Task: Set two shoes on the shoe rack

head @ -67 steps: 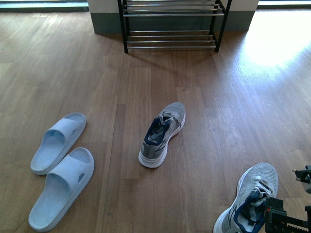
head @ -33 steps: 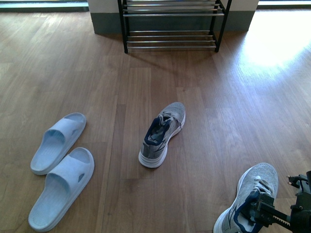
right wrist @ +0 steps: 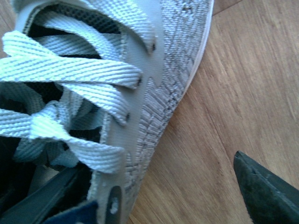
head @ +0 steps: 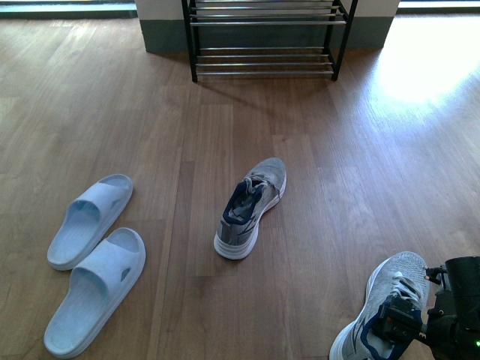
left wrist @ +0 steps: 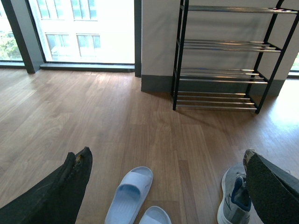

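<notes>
Right pincer [right wrist: 161,163] is straddling the eyelet-side wall of the grey knit sneaker [head: 381,298], jaws about half open. That shoe is lying well away from the shoe rack [head: 262,52], farther than the other sneaker [head: 250,208]. The knit is soft and the flat laces are loose, so closing risks snagging a lace, folding the wall and tipping the shoe. Left pincer [left wrist: 167,153] is hanging wide, empty.

Two grey sneakers [head: 250,208] [head: 395,281], two blue slides [head: 90,220] [head: 95,291], one rack [head: 262,52].

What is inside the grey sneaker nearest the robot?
In this sneaker, one finger of the right gripper sits beside the laces; dark blue lining shows. Laces and gripper cover the insole.
</notes>
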